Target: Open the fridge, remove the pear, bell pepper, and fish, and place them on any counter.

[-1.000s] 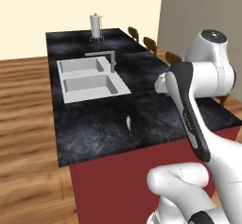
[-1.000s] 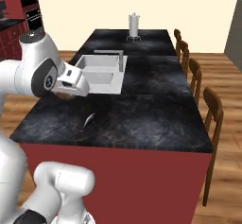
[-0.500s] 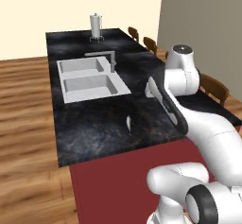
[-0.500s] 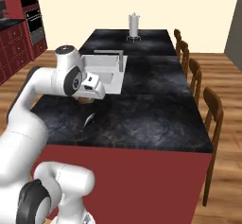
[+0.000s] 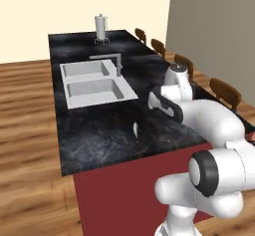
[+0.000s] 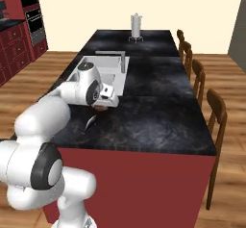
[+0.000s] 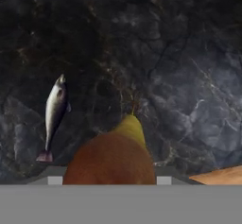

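Observation:
My gripper (image 6: 102, 106) hangs low over the black marbled counter (image 6: 158, 111), just in front of the sink, shut on the pear (image 7: 113, 159). The pear is brownish with a yellowish top and sits at the bottom centre of the hand view, covering the fingertips. The hand (image 5: 162, 103) is over the counter's (image 5: 99, 138) near half. The fish (image 7: 55, 109), slim and silvery, lies flat on the stone a short way left of the pear. It also shows as the fish (image 5: 136, 129) near the counter's front edge and the fish (image 6: 90, 122) beside my hand. The fridge and bell pepper are out of view.
A double steel sink (image 5: 94, 83) with a faucet (image 5: 117, 63) takes up the counter's left middle. A steel jug (image 6: 136, 25) stands at the far end. Wooden chairs (image 6: 216, 111) line the right side. Red cabinets with an oven (image 6: 29, 22) are at far left.
The arm has swung out over the counter and lowered, bringing the hand with the pear closer to the stone beside the fish. The fish has not moved.

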### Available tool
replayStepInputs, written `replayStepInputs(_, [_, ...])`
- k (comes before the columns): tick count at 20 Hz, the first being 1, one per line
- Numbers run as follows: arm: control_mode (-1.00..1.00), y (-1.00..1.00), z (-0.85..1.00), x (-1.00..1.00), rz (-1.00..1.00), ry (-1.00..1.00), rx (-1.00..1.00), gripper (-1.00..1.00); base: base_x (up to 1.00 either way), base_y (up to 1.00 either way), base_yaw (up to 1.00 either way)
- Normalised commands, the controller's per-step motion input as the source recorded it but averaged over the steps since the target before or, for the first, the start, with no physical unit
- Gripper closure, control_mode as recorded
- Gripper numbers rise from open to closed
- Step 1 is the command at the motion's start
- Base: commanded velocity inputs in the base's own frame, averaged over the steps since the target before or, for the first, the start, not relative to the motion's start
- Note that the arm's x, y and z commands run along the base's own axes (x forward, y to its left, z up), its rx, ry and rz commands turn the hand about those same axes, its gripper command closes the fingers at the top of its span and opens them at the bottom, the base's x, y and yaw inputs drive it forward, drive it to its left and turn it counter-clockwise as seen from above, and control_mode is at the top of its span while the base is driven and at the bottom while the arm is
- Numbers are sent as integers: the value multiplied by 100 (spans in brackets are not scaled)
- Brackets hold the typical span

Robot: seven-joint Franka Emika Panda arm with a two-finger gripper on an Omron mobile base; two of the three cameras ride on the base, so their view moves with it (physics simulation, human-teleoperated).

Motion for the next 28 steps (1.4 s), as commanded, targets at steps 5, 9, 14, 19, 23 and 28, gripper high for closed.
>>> replayStepInputs(5, [-100,-1,-65,91,0,11,0,100,0,0,0])
replayStepInputs(9, [-100,-13,-77,68,0,12,0,100,0,0,0])
replayStepInputs(14, [-100,-18,-96,38,0,6,0,100,0,0,0])
replayStepInputs(19, [-100,-8,-66,30,0,1,0,100,0,0,0])
replayStepInputs(23, [-100,0,-1,1,2,0,0,-100,0,0,0])
replayStepInputs(28, [-100,0,17,0,0,7,0,-100,0,0,0])
